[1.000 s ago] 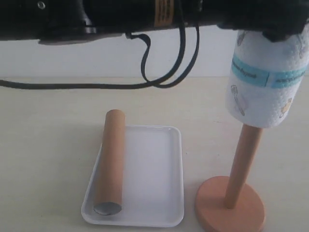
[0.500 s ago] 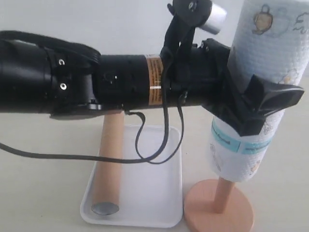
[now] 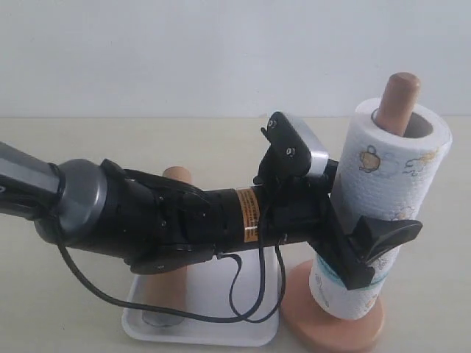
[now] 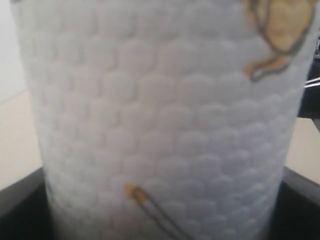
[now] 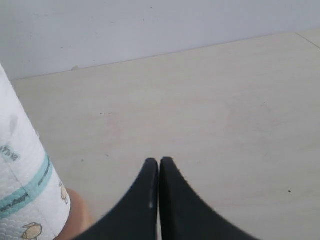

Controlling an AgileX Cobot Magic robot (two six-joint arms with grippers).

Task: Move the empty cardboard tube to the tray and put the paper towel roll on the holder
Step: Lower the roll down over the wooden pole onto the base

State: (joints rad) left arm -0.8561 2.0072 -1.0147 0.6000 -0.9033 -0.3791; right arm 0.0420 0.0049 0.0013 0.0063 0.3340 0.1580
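The left gripper (image 3: 383, 232) is clasping the paper towel roll (image 3: 386, 184) around its lower half. Its jaws are standing wide apart, with the roll's full thickness between them. One black finger (image 3: 386, 234) is lying across the front of the roll and the other is hiding behind it. The roll is sitting threaded over the holder (image 3: 399, 95), whose rounded post top is poking out of the hollow core, and it is leaning a little to one side. Its lower end is coming down close to the round base (image 3: 309, 323); whether it is resting on the disc I cannot tell. The left arm (image 3: 147, 220) is reaching in from the left across the tray (image 3: 213, 337). It is covering most of the empty cardboard tube (image 3: 176, 175), which is lying along the tray's left side with only its two ends showing.

The left wrist view is giving what the exterior view cannot: the embossed surface of the roll filling the frame, with black fingers (image 4: 17, 210) flanking it on both sides. The right gripper (image 5: 159, 167) is appearing in its own wrist view alone. Its fingers are pressing tightly together on nothing, hovering over the table (image 5: 210, 100), with the roll's teal band and an edge of the holder's base showing at one corner.
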